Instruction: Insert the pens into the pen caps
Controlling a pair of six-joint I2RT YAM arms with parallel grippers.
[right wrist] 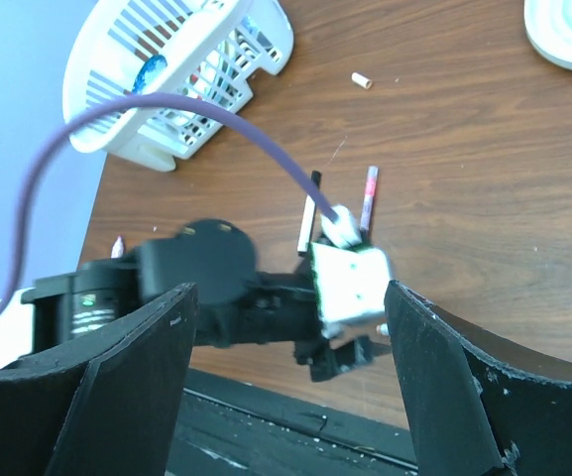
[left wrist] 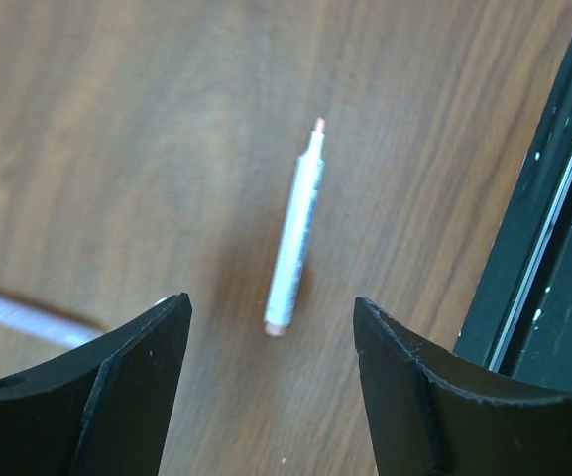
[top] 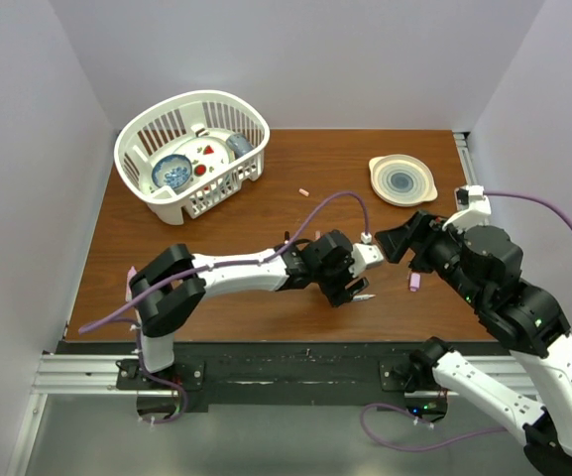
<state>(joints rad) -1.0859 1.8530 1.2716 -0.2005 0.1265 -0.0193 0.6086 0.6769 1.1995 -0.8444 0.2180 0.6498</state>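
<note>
The pens lie scattered on the brown table (top: 315,159), the biggest thing on my screens. At its far left sits a white slatted basket (top: 216,196) with dishes inside. The left arm (top: 236,273) stretches across the near middle of the table with a purple cable (top: 340,194) arching over it. The right arm (top: 494,268) comes in from the near right. A pale plate (top: 401,179) with a blue centre sits far right, well apart from both grippers.

My left gripper (left wrist: 271,347) hangs released, its fingers (left wrist: 137,387) spread over a white pen (left wrist: 295,233). That pen lies flat on the wood between them, touching neither, its narrow pinkish tip bare, close to the table's near edge. The right gripper (right wrist: 290,290) is spread wide as well and grasps nothing. It faces the left wrist, which fills the gap between its fingers and hides the white pen from that camera.

Just beyond the left wrist lie a pink pen (right wrist: 370,198) and a dark-ended pen (right wrist: 308,213), near each other, with the cable's plug in front of them. A short pink piece (top: 414,283) lies near the right gripper; I cannot tell whether it is a pen or a cap. A pale pen cap (right wrist: 362,80) lies alone farther out, between basket and plate.
</note>
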